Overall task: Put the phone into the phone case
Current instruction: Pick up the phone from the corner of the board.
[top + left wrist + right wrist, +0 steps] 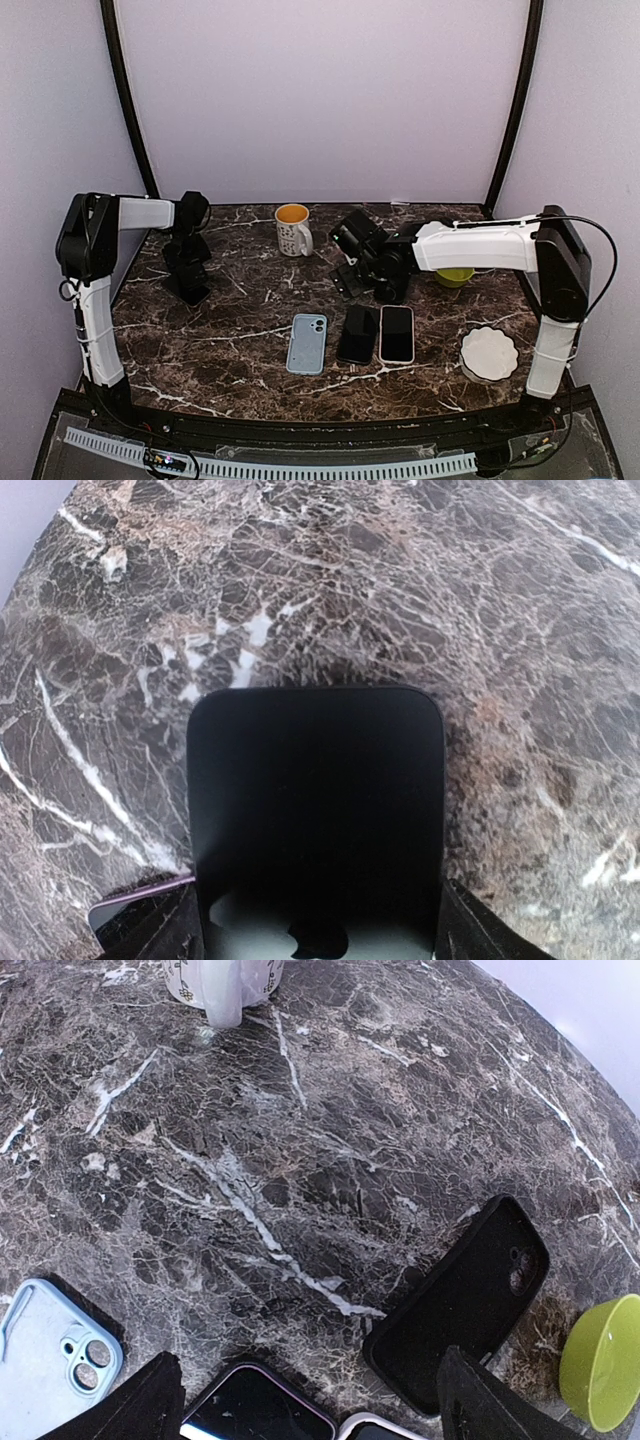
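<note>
My left gripper (188, 272) is at the far left of the table, shut on a black phone (315, 810) that shows an Apple logo. The phone spans the gap between both fingers (150, 935) and its far end is low over the marble. An empty black phone case (462, 1305) lies flat near the table's middle, and it also shows in the top view (348, 280). My right gripper (310, 1410) is open and empty, hovering just beside and above the case; in the top view it (352, 243) is behind the row of phones.
A light blue phone (308, 343) case, a dark phone (358, 334) and a white-rimmed phone (396, 333) lie side by side at the front middle. A mug (293, 228) stands at the back, a green bowl (455, 277) on the right, and a white dish (489, 352) at the front right.
</note>
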Robot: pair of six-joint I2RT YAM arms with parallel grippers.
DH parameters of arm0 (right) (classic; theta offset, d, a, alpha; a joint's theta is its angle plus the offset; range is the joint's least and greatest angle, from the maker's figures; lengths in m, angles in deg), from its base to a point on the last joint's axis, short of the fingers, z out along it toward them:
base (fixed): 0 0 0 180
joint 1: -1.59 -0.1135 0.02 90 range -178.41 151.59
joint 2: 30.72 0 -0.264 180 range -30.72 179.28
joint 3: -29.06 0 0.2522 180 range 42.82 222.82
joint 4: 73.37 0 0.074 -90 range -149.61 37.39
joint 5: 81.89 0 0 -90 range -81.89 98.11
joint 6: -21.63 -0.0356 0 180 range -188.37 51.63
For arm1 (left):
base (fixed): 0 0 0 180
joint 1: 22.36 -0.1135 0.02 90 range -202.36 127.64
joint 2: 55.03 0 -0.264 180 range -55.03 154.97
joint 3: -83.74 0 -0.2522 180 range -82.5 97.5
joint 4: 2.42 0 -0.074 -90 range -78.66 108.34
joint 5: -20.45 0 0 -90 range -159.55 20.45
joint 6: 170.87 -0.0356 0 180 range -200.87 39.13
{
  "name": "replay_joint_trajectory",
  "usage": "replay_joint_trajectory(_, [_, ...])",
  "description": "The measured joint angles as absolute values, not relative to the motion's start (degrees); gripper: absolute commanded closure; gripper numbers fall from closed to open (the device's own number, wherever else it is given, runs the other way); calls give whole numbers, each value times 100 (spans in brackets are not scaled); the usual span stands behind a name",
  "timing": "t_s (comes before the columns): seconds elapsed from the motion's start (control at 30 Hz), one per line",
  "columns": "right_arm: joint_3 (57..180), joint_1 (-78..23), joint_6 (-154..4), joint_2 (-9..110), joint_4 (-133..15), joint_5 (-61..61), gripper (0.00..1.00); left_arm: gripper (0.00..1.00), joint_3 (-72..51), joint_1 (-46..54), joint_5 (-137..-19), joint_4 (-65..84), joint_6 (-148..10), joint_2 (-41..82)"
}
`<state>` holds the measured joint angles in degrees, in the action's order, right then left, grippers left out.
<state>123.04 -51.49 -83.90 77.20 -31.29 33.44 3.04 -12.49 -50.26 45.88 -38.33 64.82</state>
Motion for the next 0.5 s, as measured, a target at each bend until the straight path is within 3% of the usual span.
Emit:
replay_joint_trajectory(0.17, [12304, -5149, -8390, 7661, -3120, 3348, 12, 79, -393, -1251, -5326, 4049, -4012, 5997])
replay_joint_trajectory(0.3, [12317, -5149, -8390, 7641, -3105, 3350, 12, 89, -1075, -1247, -5636, 3690, -4193, 5497])
replay_joint_trajectory(0.5, [12372, -5149, -8390, 7641, -3035, 3346, 12, 92, -2094, -1004, -5842, 3299, -4410, 4719])
